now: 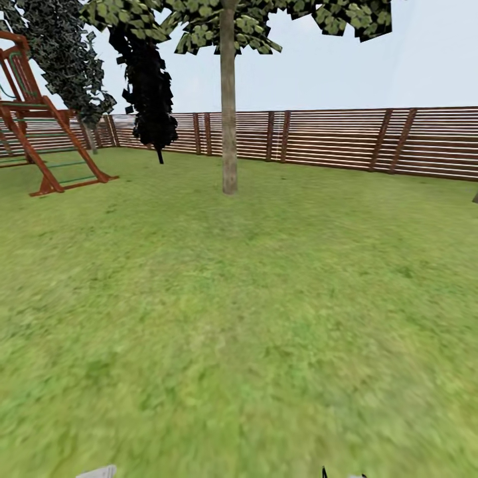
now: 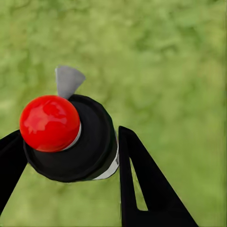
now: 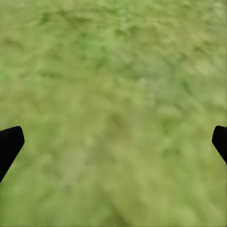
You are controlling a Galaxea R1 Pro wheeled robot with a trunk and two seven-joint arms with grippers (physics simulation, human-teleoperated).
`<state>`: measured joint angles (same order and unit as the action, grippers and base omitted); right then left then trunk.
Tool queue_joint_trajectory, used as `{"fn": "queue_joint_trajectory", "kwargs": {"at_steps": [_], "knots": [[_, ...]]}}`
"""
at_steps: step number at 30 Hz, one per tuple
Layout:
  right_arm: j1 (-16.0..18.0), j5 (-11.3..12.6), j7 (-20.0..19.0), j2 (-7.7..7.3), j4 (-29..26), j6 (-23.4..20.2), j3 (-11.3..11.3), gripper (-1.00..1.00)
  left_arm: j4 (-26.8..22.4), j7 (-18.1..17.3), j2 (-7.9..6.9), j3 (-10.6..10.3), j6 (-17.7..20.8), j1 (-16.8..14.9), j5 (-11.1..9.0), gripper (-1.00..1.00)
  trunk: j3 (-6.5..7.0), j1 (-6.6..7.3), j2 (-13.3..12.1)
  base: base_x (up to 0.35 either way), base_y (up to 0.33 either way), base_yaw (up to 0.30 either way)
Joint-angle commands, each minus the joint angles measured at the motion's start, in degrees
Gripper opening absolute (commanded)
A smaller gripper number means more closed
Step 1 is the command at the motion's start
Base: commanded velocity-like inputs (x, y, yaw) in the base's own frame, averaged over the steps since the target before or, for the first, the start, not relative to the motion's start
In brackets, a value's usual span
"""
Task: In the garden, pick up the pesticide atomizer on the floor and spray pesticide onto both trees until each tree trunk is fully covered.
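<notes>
Right now my left gripper (image 2: 66,156) squeezes the pesticide atomizer (image 2: 78,142), one black finger (image 2: 151,189) on each side. Its red nozzle top (image 2: 49,123) pokes up over the grass (image 2: 165,61). My right gripper (image 3: 113,142) is wide open, with nothing in it. Far ahead, the tree trunk (image 1: 229,113) stands on the lawn, near the wooden fence (image 1: 332,139). A red play frame (image 1: 40,133) sits off to the left.
</notes>
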<state>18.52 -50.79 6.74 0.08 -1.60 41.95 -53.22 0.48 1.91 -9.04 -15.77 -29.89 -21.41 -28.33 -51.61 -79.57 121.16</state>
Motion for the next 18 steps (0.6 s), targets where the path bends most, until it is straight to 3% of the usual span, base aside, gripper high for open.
{"fn": "queue_joint_trajectory", "kwargs": {"at_steps": [1, 18], "knots": [[0.02, -0.62, 0.52, 0.01, 0.02, 0.06, -0.13, 1.0, 0.05, 0.2, 0.03, -0.49, -0.17, -0.04, -0.23, -1.0, -0.05, -0.03, 0.02, 0.339, 0.0, 0.0], [0.02, -0.62, 0.5, 0.01, 0.02, 0.06, -0.13, 1.0, 0.05, 0.2, 0.07, -0.49, -0.22, -0.04, -0.23, -1.0, -0.05, -0.03, 0.02, 0.339, 0.0, 0.0]]}}
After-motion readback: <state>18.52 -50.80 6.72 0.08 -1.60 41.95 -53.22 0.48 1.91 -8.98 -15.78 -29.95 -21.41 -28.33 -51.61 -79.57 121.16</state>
